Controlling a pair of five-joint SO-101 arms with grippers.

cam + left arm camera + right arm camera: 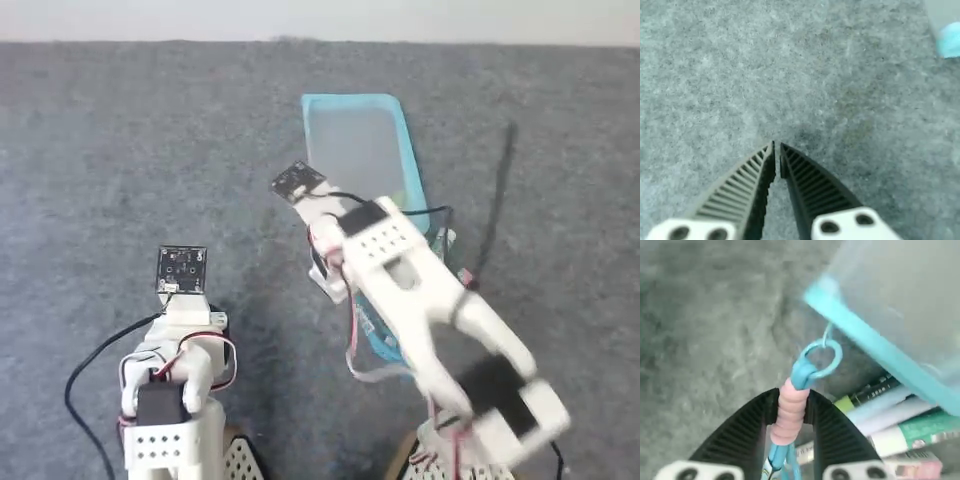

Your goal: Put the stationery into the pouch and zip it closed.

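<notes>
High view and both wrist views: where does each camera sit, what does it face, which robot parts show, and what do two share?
High view: fixed overhead, looking down at the mat; both arms show.
Left wrist view: on left arm, facing mat; shut jaws show.
Right wrist view: on right arm, facing pouch and pens; jaws clamp pink pull.
Shared: the pouch, high and right wrist.

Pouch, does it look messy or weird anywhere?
A bit. The pouch looks not yet zipped: in the right wrist view, pens show at its open side. The right gripper is shut on the pink pull tab. The thin black thing beside the pouch is the right arm's cable.
</notes>
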